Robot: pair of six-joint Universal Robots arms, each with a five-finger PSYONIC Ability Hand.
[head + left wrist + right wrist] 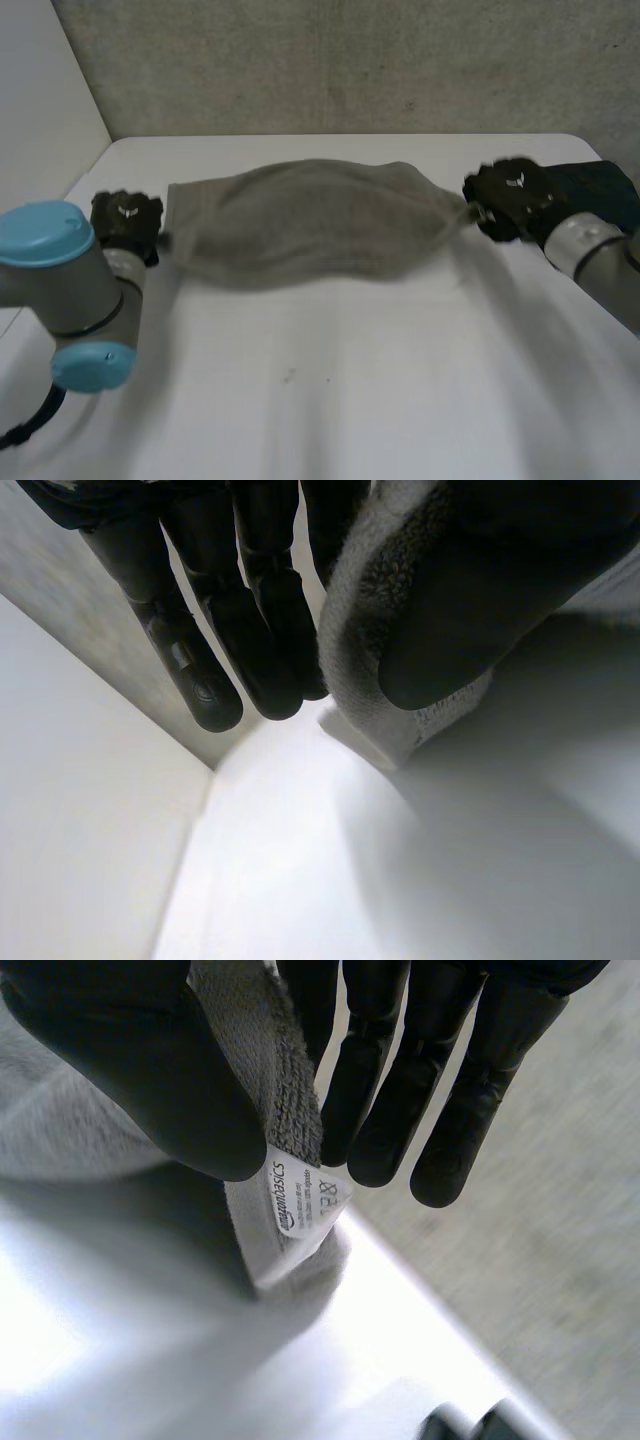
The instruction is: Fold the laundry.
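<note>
I have the grey towel [310, 220] stretched left to right. The left hand [127, 222] pinches one end and the right hand [510, 195] the other.

You can read "amazonbasics" on the white tag [300, 1198] at the corner of the grey towel [285, 1080] in the right hand [150, 1070]. The smaller print is too tiny to read.
</note>
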